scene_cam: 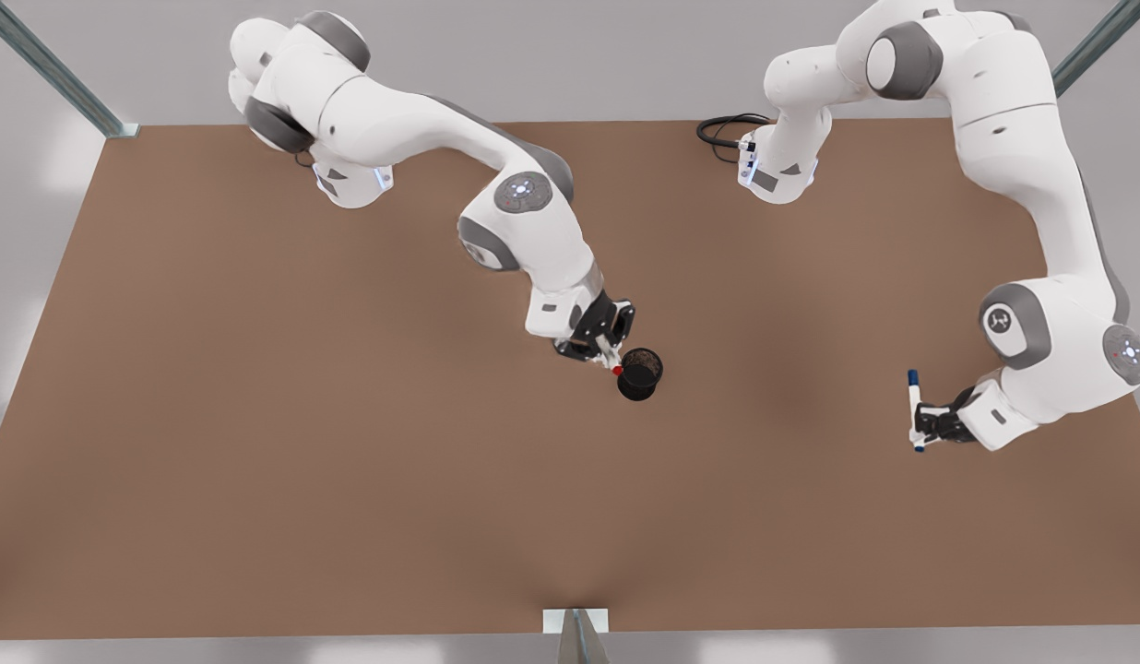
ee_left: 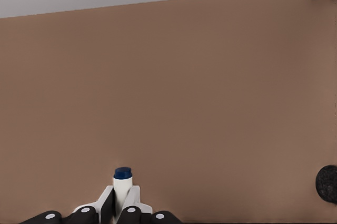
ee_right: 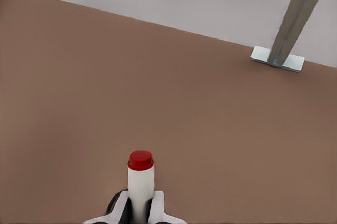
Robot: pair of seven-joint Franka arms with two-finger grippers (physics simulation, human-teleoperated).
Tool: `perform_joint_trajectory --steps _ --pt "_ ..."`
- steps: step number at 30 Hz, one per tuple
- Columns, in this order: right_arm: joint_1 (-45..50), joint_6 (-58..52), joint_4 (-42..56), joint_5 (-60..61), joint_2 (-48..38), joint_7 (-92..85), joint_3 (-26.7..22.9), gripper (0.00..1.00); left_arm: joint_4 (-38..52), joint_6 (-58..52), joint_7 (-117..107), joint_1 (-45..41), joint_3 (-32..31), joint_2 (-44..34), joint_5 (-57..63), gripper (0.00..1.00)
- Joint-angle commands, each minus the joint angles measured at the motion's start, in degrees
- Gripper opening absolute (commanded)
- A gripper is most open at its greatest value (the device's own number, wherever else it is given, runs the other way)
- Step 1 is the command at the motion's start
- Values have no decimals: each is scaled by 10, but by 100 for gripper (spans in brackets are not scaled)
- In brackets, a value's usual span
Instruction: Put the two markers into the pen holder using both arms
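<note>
Gripping a thin white stick marker with a red cap [ee_right: 140, 182], the right pincer [scene_cam: 605, 350] hovers just beside the small black cylindrical mesh pen holder [scene_cam: 640, 373], which stands mid-way across the brown surface [scene_cam: 349, 461]; what the holder contains cannot be told. Well apart, at the front view's right, the left pincer [scene_cam: 930, 424] clamps the thin white marker with a dark blue cap [scene_cam: 915, 409] above the surface, its arm bent sharply.
</note>
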Motion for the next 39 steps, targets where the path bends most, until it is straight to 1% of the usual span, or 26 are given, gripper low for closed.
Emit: perform_joint_trajectory --steps 1,3,5,7,8,9,12,15,18,22,24,31,33,38,39 --pt "87 72 53 -41 22 417 -86 21 3 -62 167 -1 0 -2 -24 21" --pt "151 94 53 -42 29 387 -172 21 8 -66 168 0 -4 -1 -26 21" --pt "194 117 53 -45 44 390 -231 21 8 -72 168 -1 -4 0 -31 21" --pt "212 130 53 -51 57 389 -252 21 7 -81 174 -2 -3 2 -44 21" --pt "221 131 54 -78 62 387 -261 21 7 -81 177 -1 -3 4 -44 21" --pt "221 143 54 -109 69 378 -262 21 6 -81 181 -1 -3 6 -44 21" --pt "221 143 53 -112 80 299 -263 21 4 -81 190 0 -3 16 -45 21" --pt "224 143 53 -172 109 299 -263 21 3 -81 190 0 -3 17 -46 21" --pt "227 139 46 -229 115 295 -261 21 2 -81 191 0 -3 22 -46 21" --pt "237 140 47 -254 128 295 -261 21 2 -81 198 2 -3 30 -46 21" --pt "243 140 47 -287 140 296 -261 21 1 -81 198 1 -3 32 -46 21" --pt "252 140 57 -298 153 302 -262 21 0 -81 198 1 -3 34 -46 21" --pt "258 139 82 -296 167 303 -261 21 0 -81 198 1 -3 34 -46 21" --pt "265 139 80 -301 185 307 -265 21 1 -88 201 4 -2 35 -45 21" --pt "265 139 73 -317 189 307 -264 21 1 -88 201 4 -2 35 -45 21"
